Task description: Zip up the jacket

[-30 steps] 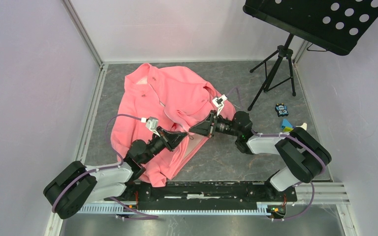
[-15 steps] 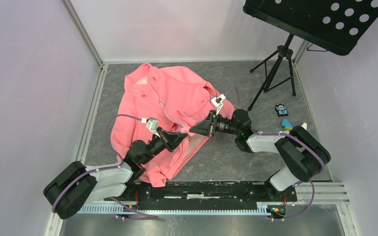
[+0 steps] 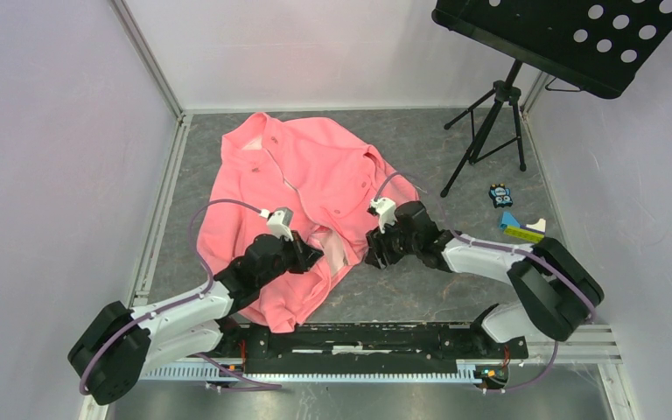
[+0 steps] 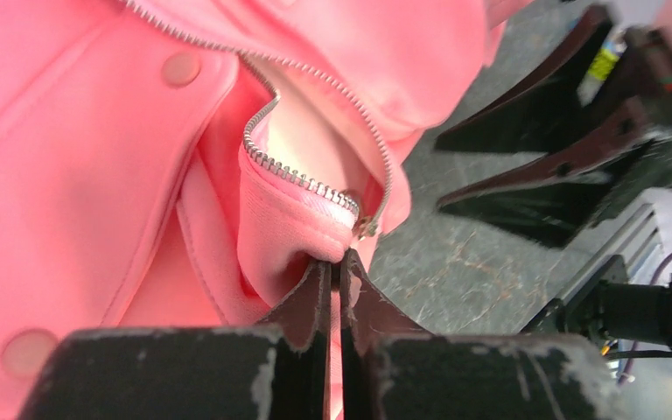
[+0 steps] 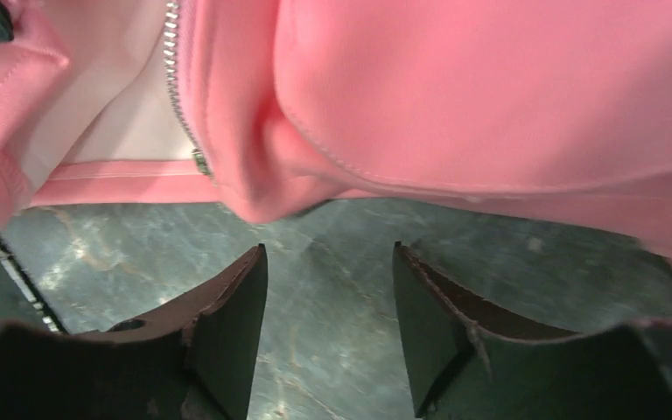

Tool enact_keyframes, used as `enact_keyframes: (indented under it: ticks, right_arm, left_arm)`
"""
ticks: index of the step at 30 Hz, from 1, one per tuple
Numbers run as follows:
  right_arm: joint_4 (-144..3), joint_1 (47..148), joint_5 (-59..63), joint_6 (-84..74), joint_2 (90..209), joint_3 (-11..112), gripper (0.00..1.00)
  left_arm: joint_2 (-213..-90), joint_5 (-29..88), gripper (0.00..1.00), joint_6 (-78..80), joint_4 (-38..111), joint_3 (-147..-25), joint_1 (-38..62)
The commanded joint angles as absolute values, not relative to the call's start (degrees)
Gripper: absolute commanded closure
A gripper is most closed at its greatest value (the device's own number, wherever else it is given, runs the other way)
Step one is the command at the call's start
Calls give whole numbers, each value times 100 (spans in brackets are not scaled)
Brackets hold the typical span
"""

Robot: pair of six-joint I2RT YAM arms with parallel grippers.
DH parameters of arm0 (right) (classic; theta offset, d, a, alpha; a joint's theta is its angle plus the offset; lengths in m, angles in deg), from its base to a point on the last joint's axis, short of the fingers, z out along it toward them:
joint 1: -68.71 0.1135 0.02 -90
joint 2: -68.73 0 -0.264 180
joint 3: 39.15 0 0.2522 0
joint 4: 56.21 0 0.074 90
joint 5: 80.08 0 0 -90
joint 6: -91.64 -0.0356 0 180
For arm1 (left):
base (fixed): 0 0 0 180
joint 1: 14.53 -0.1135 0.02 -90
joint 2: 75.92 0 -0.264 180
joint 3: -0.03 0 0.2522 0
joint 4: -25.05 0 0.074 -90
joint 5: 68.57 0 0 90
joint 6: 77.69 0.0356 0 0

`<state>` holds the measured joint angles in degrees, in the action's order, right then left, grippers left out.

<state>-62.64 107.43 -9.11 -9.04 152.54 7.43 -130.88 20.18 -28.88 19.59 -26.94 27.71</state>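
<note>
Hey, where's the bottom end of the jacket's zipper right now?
In the left wrist view, the zipper's bottom end sits at the jacket's hem, just above the shut left gripper, with the open right gripper close beside it.

Left tool (image 4: 337, 261) clamped on jacket (image 4: 96, 157); right tool (image 5: 328, 254) spread.

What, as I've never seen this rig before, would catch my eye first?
The coral-pink jacket sprawls across the grey table, zipper undone. At its near hem the left gripper is pinched shut on the fabric by the zipper's bottom end, while the right gripper hangs open just beside it. A black music stand looms at top right.
</note>
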Motion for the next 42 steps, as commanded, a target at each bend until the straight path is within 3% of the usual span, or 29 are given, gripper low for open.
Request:
enact_keyframes:
  ticks: [1,10,17,22,24,27,28,30,32,37,42]
  right_arm:
    - [-6962,10703,71,-150,14890,1073,39]
    - [-6468,10870,349,-539,15530,1600,45]
    - [-6512,10920,3262,-1094,16268,1786,46]
    - [-7260,10610,4067,-854,16121,1895,48]
    - [-7400,10681,3625,-450,15757,1836,47]
    - [-7604,10850,2764,-5,15145,1774,35]
    - [-7674,10853,2406,82,14976,1793,23]
    - [-7820,10853,1806,341,14757,1828,10]
    - [-7830,10853,1271,538,14586,1772,13]
    - [-7100,10853,-494,674,14731,1556,38]
    - [-6603,10853,-556,675,15093,1542,46]
  left_arm:
    - [-12997,1885,98,-3080,2677,-2815,2783]
    - [-13000,2114,98,-3062,2683,-2723,2783]
    - [-12946,2117,98,-3160,2644,-2656,2782]
    - [-12898,2117,98,-3251,2744,-2654,2777]
    - [-12891,2117,98,-3259,2765,-2634,2777]
    - [-12874,2117,98,-3225,2704,-2616,2777]
    - [-12877,2110,98,-3216,2703,-2620,2775]
    - [-12881,2104,98,-3203,2708,-2660,2772]
    - [-12869,2117,98,-3153,2703,-2711,2779]
    - [-12806,2338,98,-3094,2657,-2773,2774]
    - [-12811,2604,98,-3112,2487,-2792,2774]
